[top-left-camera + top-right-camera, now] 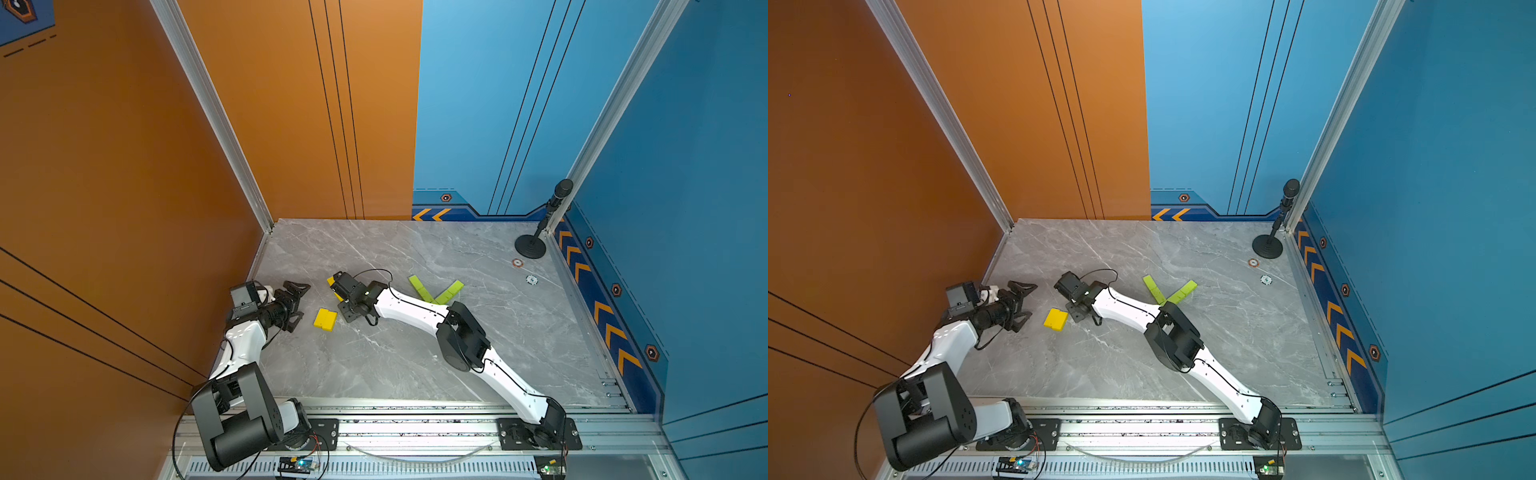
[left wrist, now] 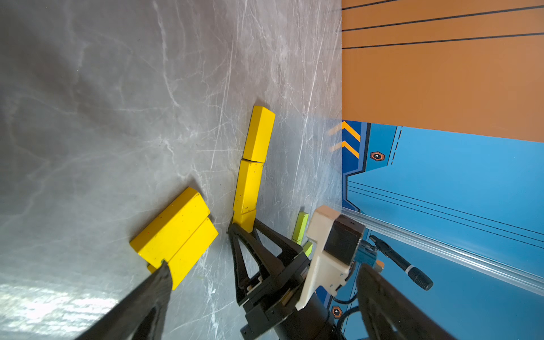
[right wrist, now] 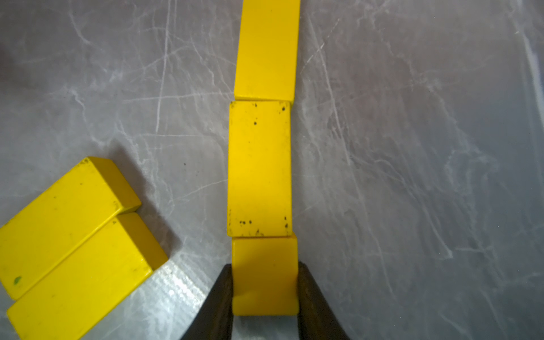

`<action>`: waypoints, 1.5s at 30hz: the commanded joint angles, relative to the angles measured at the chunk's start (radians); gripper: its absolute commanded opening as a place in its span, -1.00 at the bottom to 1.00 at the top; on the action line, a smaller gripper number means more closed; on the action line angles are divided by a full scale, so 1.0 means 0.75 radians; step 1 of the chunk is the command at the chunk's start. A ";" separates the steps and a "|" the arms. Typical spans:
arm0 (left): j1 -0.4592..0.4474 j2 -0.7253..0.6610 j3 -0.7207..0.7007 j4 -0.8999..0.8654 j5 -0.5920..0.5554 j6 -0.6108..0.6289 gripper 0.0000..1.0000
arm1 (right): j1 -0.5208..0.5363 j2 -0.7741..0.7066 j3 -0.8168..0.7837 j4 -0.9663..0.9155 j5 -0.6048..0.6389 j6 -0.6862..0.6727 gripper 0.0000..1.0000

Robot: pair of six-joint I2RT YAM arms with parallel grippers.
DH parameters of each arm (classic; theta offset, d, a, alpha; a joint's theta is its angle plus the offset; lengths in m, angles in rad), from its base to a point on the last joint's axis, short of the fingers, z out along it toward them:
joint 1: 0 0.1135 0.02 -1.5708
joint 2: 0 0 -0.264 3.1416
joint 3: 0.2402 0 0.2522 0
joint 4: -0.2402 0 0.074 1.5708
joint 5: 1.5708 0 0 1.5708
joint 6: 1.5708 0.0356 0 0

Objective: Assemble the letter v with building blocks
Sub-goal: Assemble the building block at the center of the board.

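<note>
The right gripper (image 3: 265, 272) is clamped on a small yellow block (image 3: 265, 259); its two dark fingers (image 3: 219, 303) press the block's opposite sides, and the block sits flat on the grey marbled table (image 3: 412, 147). Directly ahead of the fingertips, touching the held piece end to end, lies a longer second yellow block (image 3: 259, 167) with dark specks near its corners. Beyond that, again touching, a third yellow block (image 3: 268, 47) extends the line, skewed slightly off its axis; the three make one nearly straight row running away from the gripper.

Off to one side of the right gripper, apart from the row, a pair of yellow blocks (image 3: 73, 244) lies side by side with long faces touching, angled to the row; in both top views this pair sits between the two grippers. The left gripper (image 1: 300, 305) is spread wide with nothing between its fingers; its mouth faces the pair and one fingertip is near it, though whether they touch cannot be told.

Behind the right gripper, alongside its white forearm, lime-green blocks (image 1: 420, 287) form two limbs converging into a V; the arm partly hides the point. Farthest off, in the table's back corner, stands a black microphone stand (image 1: 531, 245).
</note>
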 commanded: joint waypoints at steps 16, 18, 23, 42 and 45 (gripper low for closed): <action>0.013 0.014 0.003 0.000 0.015 0.002 0.95 | 0.006 0.073 -0.063 -0.155 -0.003 -0.035 -0.27; 0.013 0.012 0.003 0.000 0.016 0.003 0.95 | 0.005 0.073 -0.061 -0.156 -0.001 -0.033 -0.27; 0.014 0.012 0.002 -0.001 0.015 0.003 0.95 | 0.005 0.072 -0.057 -0.156 -0.005 -0.039 -0.32; 0.016 0.008 -0.003 0.000 0.015 0.004 0.95 | 0.010 0.067 -0.055 -0.147 -0.017 -0.028 -0.32; 0.015 0.009 0.000 -0.001 0.015 0.003 0.95 | 0.010 0.067 -0.055 -0.146 -0.021 -0.024 -0.31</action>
